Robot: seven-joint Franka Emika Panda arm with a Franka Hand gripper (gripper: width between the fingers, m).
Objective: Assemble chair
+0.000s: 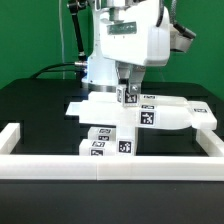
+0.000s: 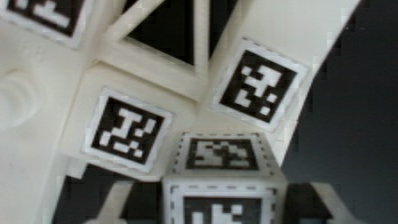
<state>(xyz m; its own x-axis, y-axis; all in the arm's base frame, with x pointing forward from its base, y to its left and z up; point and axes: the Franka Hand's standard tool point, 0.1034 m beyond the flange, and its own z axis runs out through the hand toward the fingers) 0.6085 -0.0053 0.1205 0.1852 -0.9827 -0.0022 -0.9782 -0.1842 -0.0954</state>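
The chair parts (image 1: pixel 165 115) lie joined in a white cluster at the table's middle, with a tagged front block (image 1: pixel 110 145) nearer the camera. My gripper (image 1: pixel 127 90) hangs straight down over the cluster, shut on a small tagged white block (image 1: pixel 128 98) that stands on the parts. In the wrist view that block (image 2: pixel 222 195) sits between my gripper (image 2: pixel 222 208) fingers (image 2: pixel 118 205), and beyond it are tagged faces of the chair slab (image 2: pixel 263 80). How the block meets the slab below is hidden.
A plain white border rail (image 1: pixel 110 166) runs along the front and turns back on the exterior view's left (image 1: pixel 20 135) and right (image 1: pixel 212 140). The table top is black. The arm's white body (image 1: pixel 125 45) rises behind the parts.
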